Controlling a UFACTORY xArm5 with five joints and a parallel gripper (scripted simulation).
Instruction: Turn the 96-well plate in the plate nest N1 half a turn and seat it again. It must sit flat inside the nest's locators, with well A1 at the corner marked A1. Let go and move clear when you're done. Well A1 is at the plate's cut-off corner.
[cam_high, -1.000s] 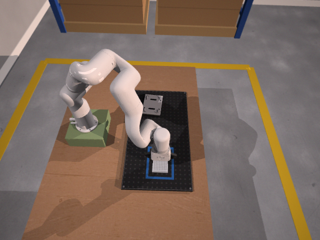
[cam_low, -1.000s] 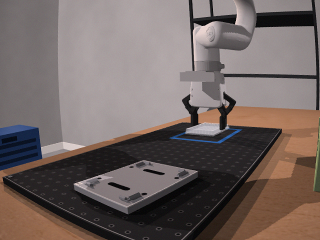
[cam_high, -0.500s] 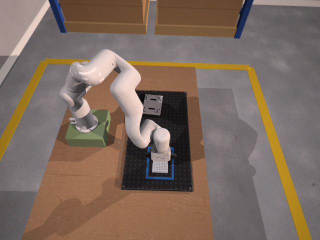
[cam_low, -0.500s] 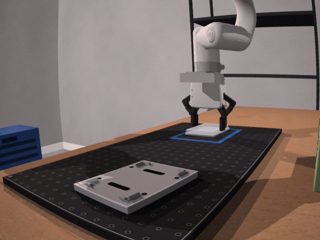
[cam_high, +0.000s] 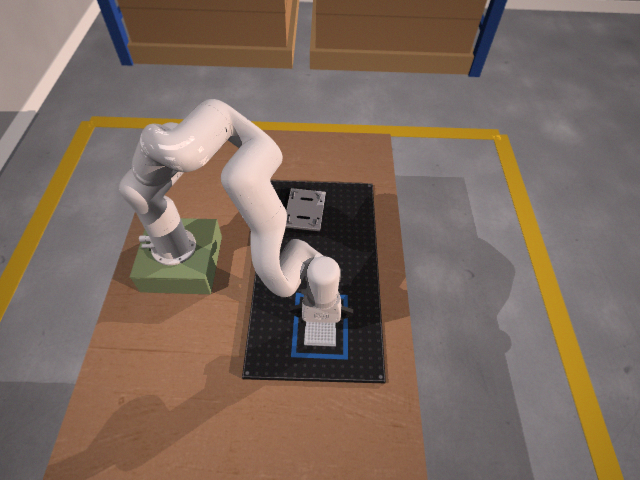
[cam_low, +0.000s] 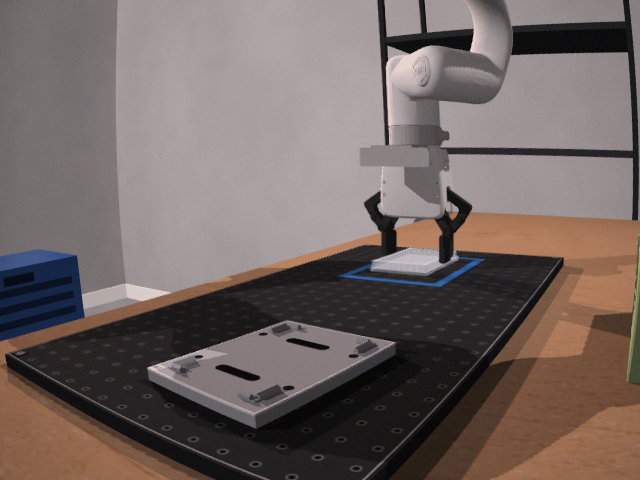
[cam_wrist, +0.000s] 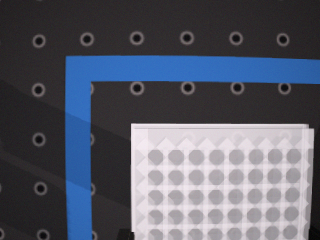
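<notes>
Jaws (cam_high: 321, 326) (cam_low: 416, 253) clamped across the 96-well plate (cam_high: 320, 335) (cam_low: 408, 261) (cam_wrist: 220, 187) inside the blue outline (cam_high: 319, 355) (cam_low: 392, 280) (cam_wrist: 78, 150), upper right in exterior, probably parked there for regripping, nest (cam_high: 305, 209) (cam_low: 273, 356) unfilled lower left.

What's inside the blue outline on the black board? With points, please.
Inside the blue outline (cam_high: 319, 355) (cam_low: 439, 283) (cam_wrist: 78, 150) sits the white 96-well plate (cam_high: 320, 334) (cam_low: 405, 262) (cam_wrist: 225, 186), between the gripper's (cam_high: 321, 322) (cam_low: 417, 253) fingers. From above, the gripper covers the plate's far part, and the board underneath is hidden.
</notes>
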